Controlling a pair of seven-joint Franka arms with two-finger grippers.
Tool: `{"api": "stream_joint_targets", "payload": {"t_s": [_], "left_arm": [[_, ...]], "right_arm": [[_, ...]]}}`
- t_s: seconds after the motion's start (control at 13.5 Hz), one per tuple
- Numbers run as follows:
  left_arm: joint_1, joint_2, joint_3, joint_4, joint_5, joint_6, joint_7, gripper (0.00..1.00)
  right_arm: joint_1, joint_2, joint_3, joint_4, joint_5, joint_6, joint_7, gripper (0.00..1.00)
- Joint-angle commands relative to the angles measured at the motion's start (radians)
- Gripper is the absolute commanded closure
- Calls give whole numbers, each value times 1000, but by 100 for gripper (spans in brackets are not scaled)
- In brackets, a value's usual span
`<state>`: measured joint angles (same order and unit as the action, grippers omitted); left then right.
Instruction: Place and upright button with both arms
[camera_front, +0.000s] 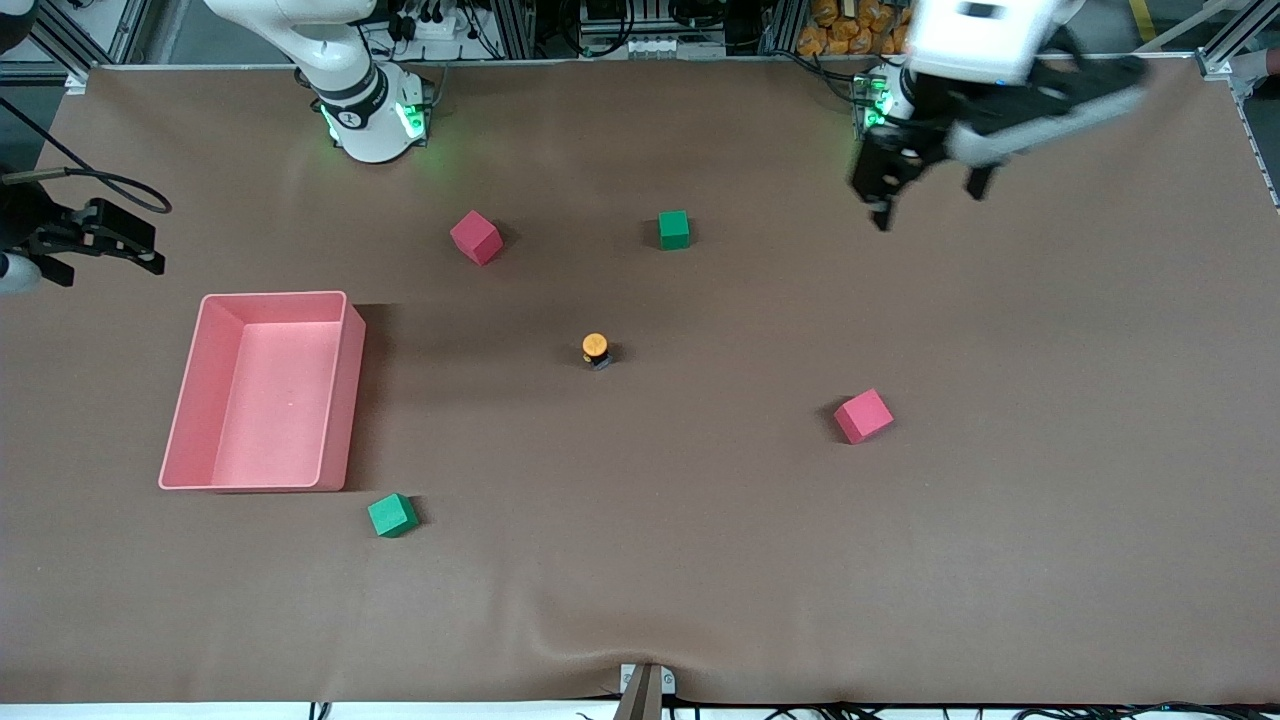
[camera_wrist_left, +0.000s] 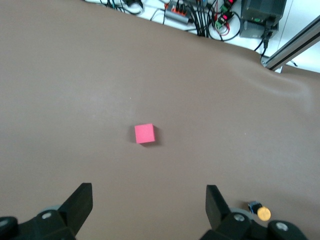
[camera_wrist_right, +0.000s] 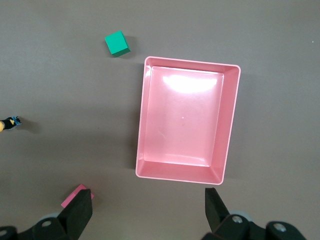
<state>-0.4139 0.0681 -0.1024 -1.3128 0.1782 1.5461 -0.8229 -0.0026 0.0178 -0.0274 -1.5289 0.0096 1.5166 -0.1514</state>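
The button (camera_front: 596, 350) stands near the middle of the table (camera_front: 1000, 560), orange cap on top of its black body — upright as far as the front view shows, and touched by nothing. It looks light, hard and very small, so it would likely tip or skid at a careless nudge; the flat sides of the black body seem the surest hold, the rounded cap likely to slip between fingers.

Around it lie foam cubes, all well apart from it: a green cube (camera_front: 674, 229) and a red cube (camera_front: 476, 237) farther from the front camera, a second red cube (camera_front: 863, 415) nearer and toward the left arm's end, and a second green cube (camera_front: 392, 515) nearer, just by a corner of the pink tray (camera_front: 340, 400), which sits empty toward the right arm's end.

The left gripper (camera_front: 880, 190) hangs high near its own base, fingers spread and empty — as its wrist view also shows. The right gripper (camera_front: 110, 240) waits above the tray's end of the table, likewise spread with nothing between its fingers.
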Motion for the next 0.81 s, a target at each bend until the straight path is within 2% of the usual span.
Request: {"api": "stream_joint_targets", "payload": {"t_s": [0.0, 0.22, 0.37, 0.44, 0.74], "left_arm": [[111, -19, -16, -31, -68, -15, 118, 0], [245, -10, -16, -31, -119, -21, 276, 0], [326, -4, -14, -33, -224, -21, 333, 0], [333, 4, -14, -37, -221, -24, 364, 0], [408, 13, -14, -85, -220, -47, 504, 0]], "right_arm": [[-2, -4, -2, 12, -16, -3, -14, 0], [4, -6, 1, 16, -11, -7, -13, 0], [-26, -7, -14, 18, 79, -15, -14, 0], [-55, -7, -20, 16, 116, -16, -16, 0], [-42, -10, -9, 16, 64, -24, -16, 0]]}}
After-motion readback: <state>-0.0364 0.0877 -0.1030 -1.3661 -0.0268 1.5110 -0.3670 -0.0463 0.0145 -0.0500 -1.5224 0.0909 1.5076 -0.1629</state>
